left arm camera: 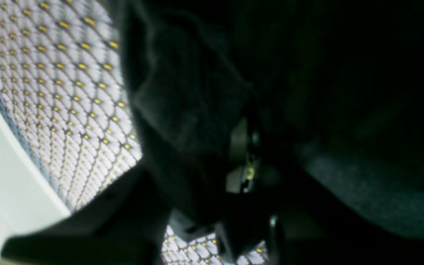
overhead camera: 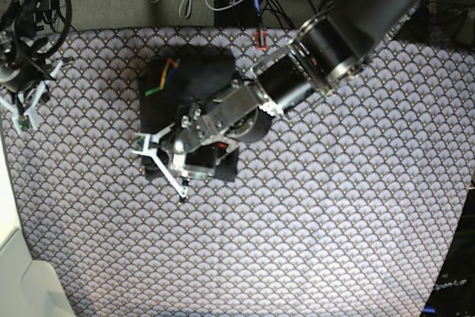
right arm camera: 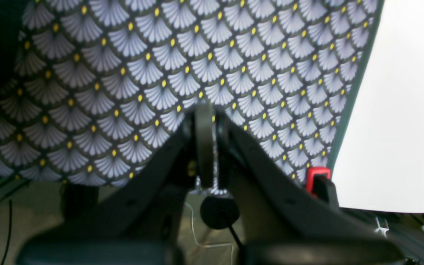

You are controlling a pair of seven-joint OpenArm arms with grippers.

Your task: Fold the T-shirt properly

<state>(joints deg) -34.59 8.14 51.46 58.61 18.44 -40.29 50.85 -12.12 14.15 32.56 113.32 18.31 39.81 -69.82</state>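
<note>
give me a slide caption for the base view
Left gripper pinching the folded T-shirt; right gripper idle.

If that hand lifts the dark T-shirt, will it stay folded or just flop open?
Probably flop: the T-shirt lies in soft rounded bulges, so the cloth looks limp. It seems thin and light. On the patterned tablecloth, pushing would likely bunch it.

Base view evenly lit and sharp; left wrist view blurred and very dark.
</note>
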